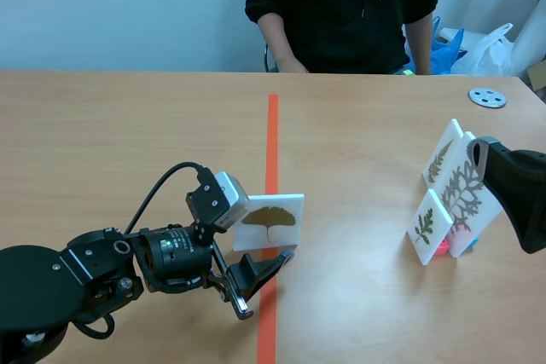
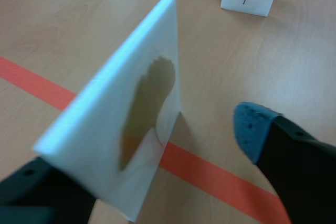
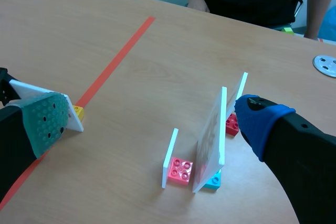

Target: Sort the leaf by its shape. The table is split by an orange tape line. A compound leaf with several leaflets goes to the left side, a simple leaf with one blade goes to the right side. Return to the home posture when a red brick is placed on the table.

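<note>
A white card with a brown fan-shaped single leaf [image 1: 268,221] stands on the orange tape line [image 1: 272,138], on a small yellow brick [image 3: 79,112]. My left gripper [image 1: 266,246] is open around it: in the left wrist view the card [image 2: 131,108] lies against one finger, and the blue-padded finger [image 2: 252,127] stands apart from it. My right gripper [image 3: 152,121] is open at the table's right edge, beside three standing cards, with nothing between its fingers.
Three white cards with many-leaflet leaves [image 1: 461,193] stand on the right side, on pink [image 3: 181,170], cyan [image 3: 212,182] and red [image 3: 232,124] bricks. A metal disc [image 1: 487,97] lies at the far right. A person in black [image 1: 341,6] sits across the table.
</note>
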Robot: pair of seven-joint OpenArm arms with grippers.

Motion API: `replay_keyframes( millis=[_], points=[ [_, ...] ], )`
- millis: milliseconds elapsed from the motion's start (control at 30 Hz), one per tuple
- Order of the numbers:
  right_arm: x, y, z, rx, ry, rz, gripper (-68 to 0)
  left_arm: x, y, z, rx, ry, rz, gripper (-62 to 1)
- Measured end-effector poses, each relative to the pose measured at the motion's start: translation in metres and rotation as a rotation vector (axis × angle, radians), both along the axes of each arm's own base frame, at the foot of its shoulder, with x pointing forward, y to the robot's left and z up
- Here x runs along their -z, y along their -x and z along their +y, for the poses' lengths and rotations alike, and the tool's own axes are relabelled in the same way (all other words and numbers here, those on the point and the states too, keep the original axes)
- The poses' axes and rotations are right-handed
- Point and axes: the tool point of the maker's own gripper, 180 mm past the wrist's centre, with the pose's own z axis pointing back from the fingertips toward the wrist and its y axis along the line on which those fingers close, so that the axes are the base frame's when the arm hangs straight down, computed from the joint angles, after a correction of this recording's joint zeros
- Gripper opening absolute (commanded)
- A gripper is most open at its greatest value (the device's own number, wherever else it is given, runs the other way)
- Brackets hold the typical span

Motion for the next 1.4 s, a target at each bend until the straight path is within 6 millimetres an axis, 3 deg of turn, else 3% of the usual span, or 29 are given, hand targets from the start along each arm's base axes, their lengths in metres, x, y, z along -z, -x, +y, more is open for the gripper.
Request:
replay_keyframes(
  millis=[100, 267, 500, 633, 767, 900, 1167, 1400],
  points=[
    [0.000, 0.000, 0.000, 0.000, 0.000, 0.000, 0.4, 0.000, -0.001, 0.000, -0.002, 0.001, -0.003, -46.0],
    [0.000, 0.000, 0.000, 0.000, 0.000, 0.000, 0.4, 0.000, -0.002, 0.004, -0.010, -0.006, -0.012, -55.2],
    [0.000, 0.000, 0.000, 0.000, 0.000, 0.000, 0.4, -0.007, -0.010, 0.020, -0.073, 0.048, 0.025, -55.6],
    [0.000, 0.000, 0.000, 0.000, 0.000, 0.000, 0.4, -0.035, -0.020, 0.036, -0.108, 0.158, 0.044, -55.6],
    [0.000, 0.000, 0.000, 0.000, -0.001, 0.000, 0.4, -0.077, -0.042, 0.064, -0.206, 0.251, -0.026, -55.6],
    [0.000, 0.000, 0.000, 0.000, -0.003, -0.001, 0.4, -0.098, -0.060, 0.100, -0.355, 0.278, -0.066, -55.6],
    [0.000, 0.000, 0.000, 0.000, -0.003, -0.001, 0.4, -0.086, -0.089, 0.188, -0.706, 0.155, -0.135, -55.3],
    [0.000, 0.000, 0.000, 0.000, -0.003, 0.000, 0.4, -0.051, -0.089, 0.239, -0.887, 0.098, -0.076, -55.3]
  ],
)
